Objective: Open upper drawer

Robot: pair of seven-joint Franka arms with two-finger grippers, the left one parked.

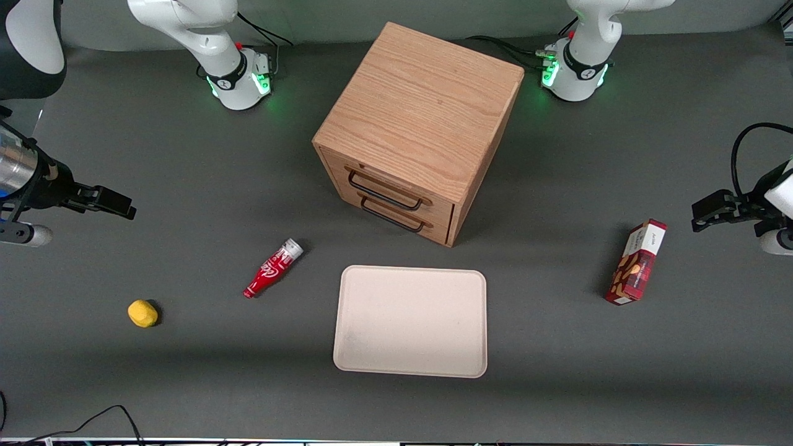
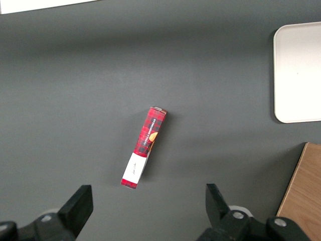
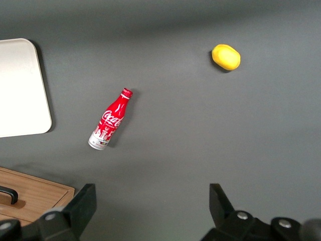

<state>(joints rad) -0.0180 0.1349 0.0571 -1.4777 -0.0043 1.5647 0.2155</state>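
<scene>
The oak-wood cube cabinet [image 1: 421, 111] stands in the middle of the table, its drawer fronts turned toward the front camera and the working arm's end. The upper drawer [image 1: 396, 184] is shut, with its thin black wire handle [image 1: 384, 189] across the front. The bottom drawer [image 1: 403, 222] below it is shut too. My right gripper [image 1: 127, 207] hovers over the table toward the working arm's end, well apart from the cabinet. It is open and empty [image 3: 150, 201]. A corner of the cabinet [image 3: 35, 196] shows in the right wrist view.
A red cola bottle [image 1: 272, 268] [image 3: 110, 119] lies between the gripper and the cabinet. A yellow lump [image 1: 142, 313] [image 3: 226, 56] lies nearer the front camera. A cream tray [image 1: 410, 321] lies in front of the cabinet. A red plaid box [image 1: 637, 262] [image 2: 144, 146] lies toward the parked arm's end.
</scene>
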